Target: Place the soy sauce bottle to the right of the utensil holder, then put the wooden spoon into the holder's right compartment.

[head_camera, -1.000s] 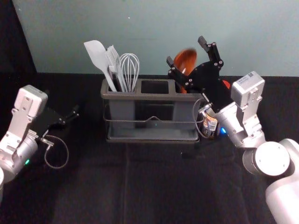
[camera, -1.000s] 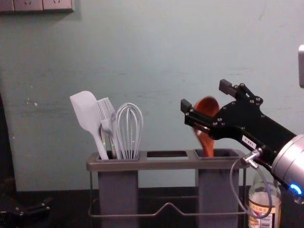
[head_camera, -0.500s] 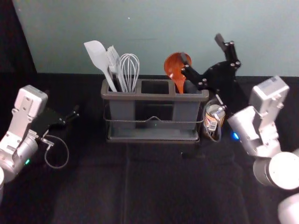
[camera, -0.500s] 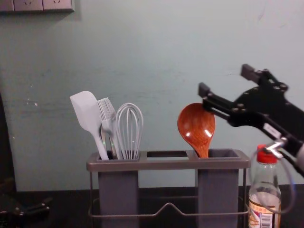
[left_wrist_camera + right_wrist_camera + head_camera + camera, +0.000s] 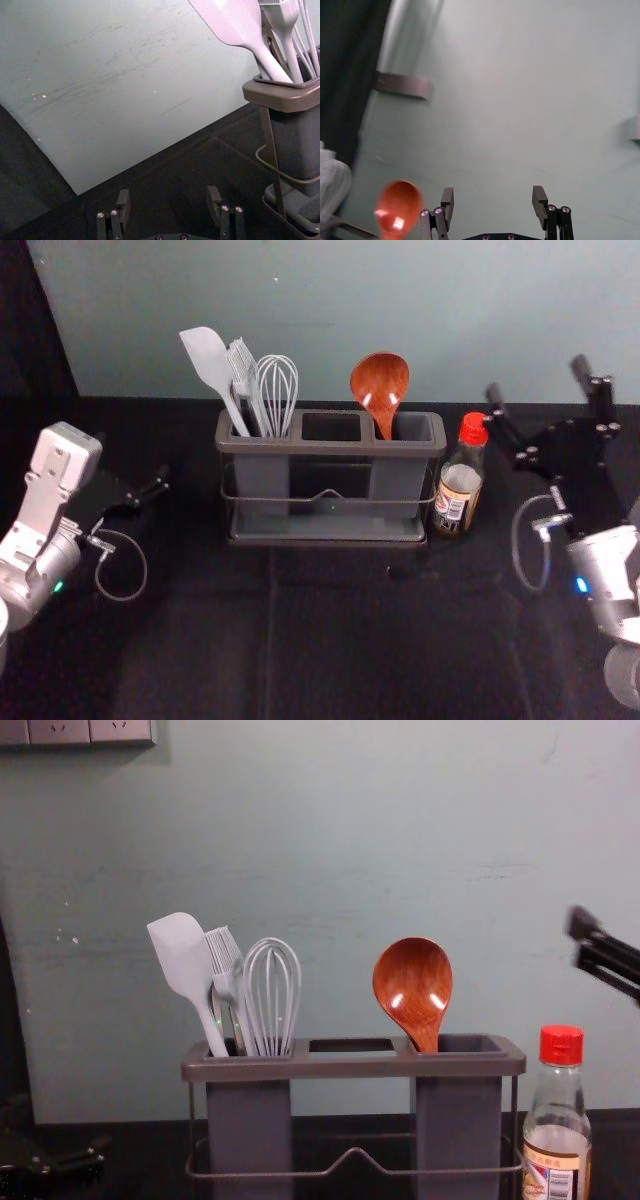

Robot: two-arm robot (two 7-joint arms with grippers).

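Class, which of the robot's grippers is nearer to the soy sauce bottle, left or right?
Right. The right gripper is raised to the right of the soy sauce bottle, clear of it; the left gripper is farther off, past the left end of the utensil holder.

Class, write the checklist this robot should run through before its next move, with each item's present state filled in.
1. Wooden spoon in the holder's right compartment, bowl up: ok.
2. Soy sauce bottle upright, to the right of the utensil holder: ok.
3. Right gripper open, empty, clear of spoon and bottle: ok.
4. Left gripper open, empty, left of the holder: ok.
5. Spoon's lower end touching the compartment floor: cannot tell, hidden inside.
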